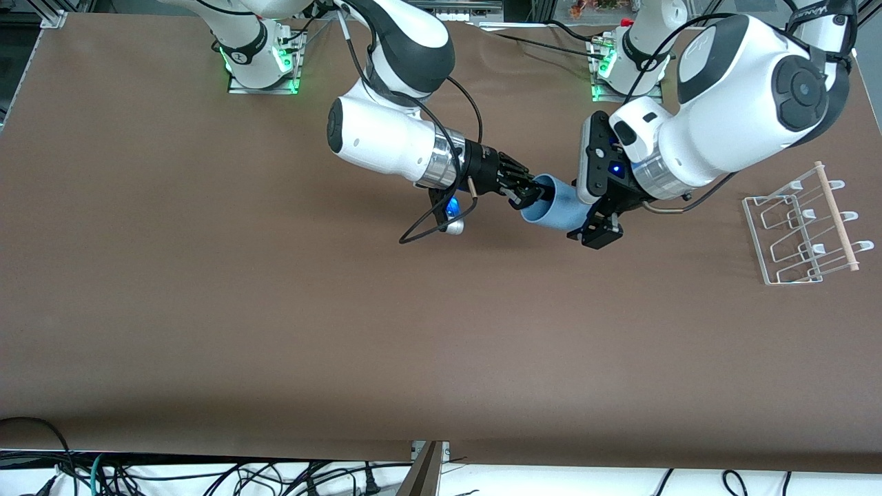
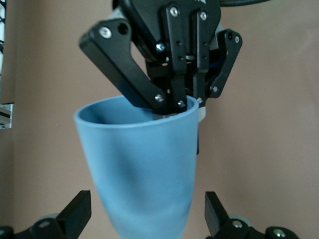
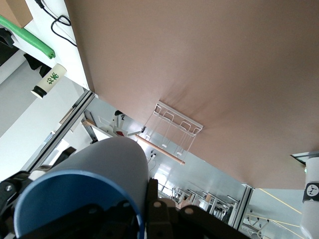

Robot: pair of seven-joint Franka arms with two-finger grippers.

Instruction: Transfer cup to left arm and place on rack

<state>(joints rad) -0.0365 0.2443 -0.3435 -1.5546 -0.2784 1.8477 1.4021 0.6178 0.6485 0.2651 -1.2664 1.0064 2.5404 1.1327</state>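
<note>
The light-blue cup (image 1: 555,203) is held on its side in the air over the middle of the table. My right gripper (image 1: 527,193) is shut on its rim, one finger inside and one outside. My left gripper (image 1: 586,219) is open, its fingers (image 2: 75,211) on either side of the cup's narrow base without touching it. In the left wrist view the cup (image 2: 142,169) hangs between my open fingers, with the right gripper (image 2: 174,107) clamped on its rim. The right wrist view shows the cup (image 3: 99,169) at my right gripper (image 3: 144,219). The white wire rack (image 1: 806,227) sits at the left arm's end of the table.
The rack's pale wooden rod (image 1: 837,215) runs along its edge toward the table's end. The rack also shows in the right wrist view (image 3: 174,127). The arm bases (image 1: 265,62) stand along the table's edge farthest from the front camera. Loose cables (image 1: 207,475) lie off the table's nearest edge.
</note>
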